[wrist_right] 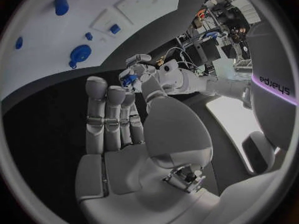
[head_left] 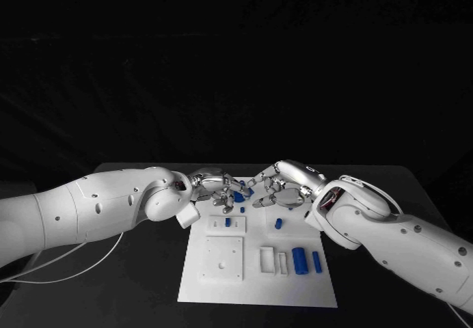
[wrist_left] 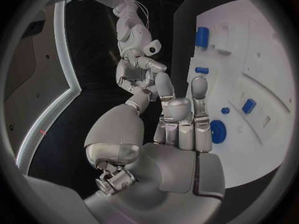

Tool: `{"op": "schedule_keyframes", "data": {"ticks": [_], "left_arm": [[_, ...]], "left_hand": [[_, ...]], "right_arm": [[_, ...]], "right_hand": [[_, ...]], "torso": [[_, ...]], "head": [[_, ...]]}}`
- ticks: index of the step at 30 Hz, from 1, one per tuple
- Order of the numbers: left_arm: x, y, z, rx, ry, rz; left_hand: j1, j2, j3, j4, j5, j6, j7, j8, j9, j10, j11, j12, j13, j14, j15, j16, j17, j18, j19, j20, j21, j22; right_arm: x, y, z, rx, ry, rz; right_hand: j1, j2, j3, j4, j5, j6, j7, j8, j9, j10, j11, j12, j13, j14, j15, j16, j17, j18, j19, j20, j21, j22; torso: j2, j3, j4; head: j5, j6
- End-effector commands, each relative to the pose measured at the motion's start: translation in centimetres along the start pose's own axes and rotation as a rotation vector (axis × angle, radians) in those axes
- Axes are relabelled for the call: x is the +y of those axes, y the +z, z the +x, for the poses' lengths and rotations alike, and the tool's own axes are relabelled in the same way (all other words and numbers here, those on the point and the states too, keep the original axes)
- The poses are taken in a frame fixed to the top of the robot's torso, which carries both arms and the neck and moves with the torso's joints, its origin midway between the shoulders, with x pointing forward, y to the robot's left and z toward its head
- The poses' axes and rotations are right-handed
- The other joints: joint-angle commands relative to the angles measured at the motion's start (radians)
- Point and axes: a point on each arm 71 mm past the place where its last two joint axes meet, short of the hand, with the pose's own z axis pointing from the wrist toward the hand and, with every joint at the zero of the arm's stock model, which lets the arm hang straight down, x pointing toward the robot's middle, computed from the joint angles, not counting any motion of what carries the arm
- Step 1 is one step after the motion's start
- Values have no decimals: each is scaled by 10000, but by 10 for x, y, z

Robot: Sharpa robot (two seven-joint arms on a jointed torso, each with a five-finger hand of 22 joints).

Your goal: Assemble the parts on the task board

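Both hands (head_left: 247,191) over task board (head_left: 258,290)

The head view looks forward and gently down onto the black table (head_left: 394,184), with the task board (head_left: 258,277) lying near and central. Each wrist view sits close behind its own palm: the left hand (wrist_left: 168,134), the right hand (wrist_right: 124,144). All three views share the board's far end.
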Motion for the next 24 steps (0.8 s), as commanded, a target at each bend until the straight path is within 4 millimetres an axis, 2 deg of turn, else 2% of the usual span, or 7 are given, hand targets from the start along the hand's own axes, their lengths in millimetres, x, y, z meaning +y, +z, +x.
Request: {"op": "schedule_keyframes", "data": {"ticks": [1,10,16,24], "left_arm": [[-2,1,5,405,101,104],[-2,2,6,532,250,39],[-2,2,7,592,285,23],[-1,1,5,434,297,49]], "left_hand": [[134,42,14,28,14,1097,-1016,-20,2901,383,-119,19,-12,16,-66,56,6,-96,31,-15,-27,14],[133,27,22,36,18,1110,-1014,-45,2897,382,-116,1,-20,0,-65,30,-38,-91,31,-15,-33,18],[147,22,27,42,18,1115,-1012,-66,2891,383,-114,-2,-21,5,-67,31,-34,-92,34,-16,-36,20],[147,22,27,42,18,1115,-1012,-66,2891,383,-114,-2,-21,5,-67,31,-34,-92,34,-16,-36,20]], "right_arm": [[3,2,4,391,-81,179],[4,4,5,244,-68,263],[3,4,8,283,-56,298],[1,4,11,424,-58,346]], "right_hand": [[-11,109,-50,-25,-68,-22,23,18,0,-24,-9,81,23,-36,-5,5,-16,113,18,67,-35,499],[-107,157,-9,-14,-17,78,0,17,1,-8,-26,100,15,-32,-18,-27,-68,113,35,58,-95,489],[-101,191,78,-44,-41,132,-14,13,-1,-16,-38,102,6,-33,-26,-27,-79,111,44,50,-134,486],[-160,237,281,-59,-130,554,-126,21,15,21,-109,151,41,-14,-74,3,-74,75,79,9,-99,504]], "torso": [[2,-3,3],[0,-14,7],[0,-6,9],[2,-10,-2]], "head": [[-9,-10],[3,-57],[11,-71],[15,-77]]}}
